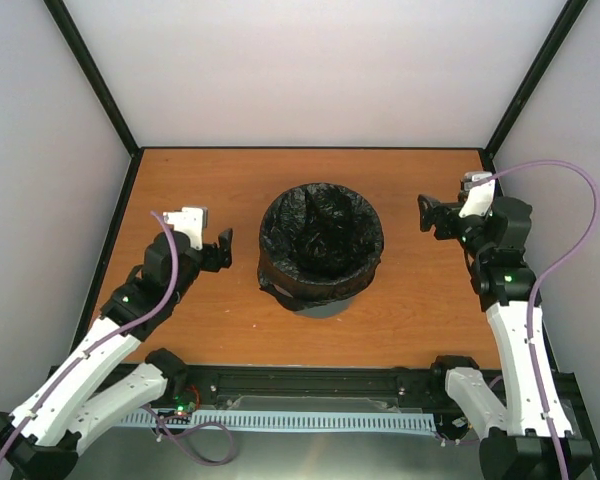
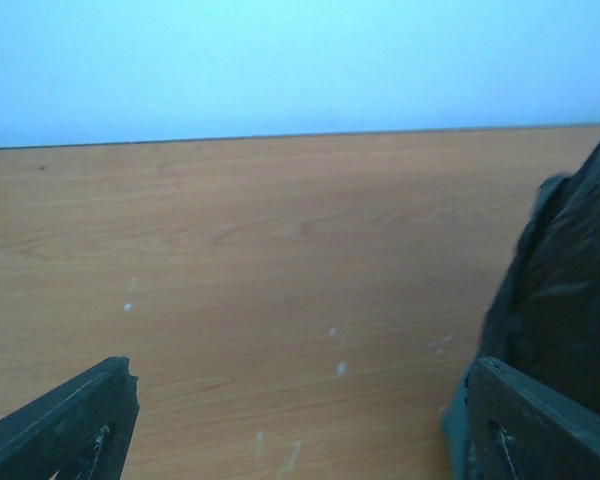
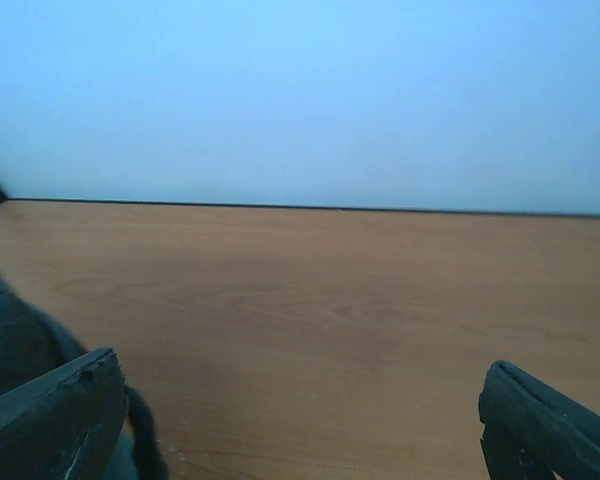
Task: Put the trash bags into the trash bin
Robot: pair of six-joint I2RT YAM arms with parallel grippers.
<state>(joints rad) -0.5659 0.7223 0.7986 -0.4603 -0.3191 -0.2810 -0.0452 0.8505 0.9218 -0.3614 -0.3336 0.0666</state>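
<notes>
The black trash bag (image 1: pixel 321 242) lines the round bin in the middle of the table, its film folded over the rim and down the sides. Only a strip of the teal-blue trash bin (image 1: pixel 323 310) shows at the base. My left gripper (image 1: pixel 223 250) is open and empty, just left of the bin. In the left wrist view the bag (image 2: pixel 570 290) fills the right edge. My right gripper (image 1: pixel 427 215) is open and empty, to the right of the bin. In the right wrist view a bit of bag (image 3: pixel 15 340) shows at the lower left.
The wooden table (image 1: pixel 210 185) is enclosed by white walls at the back and both sides. A black rail (image 1: pixel 310 380) runs along the near edge between the arm bases.
</notes>
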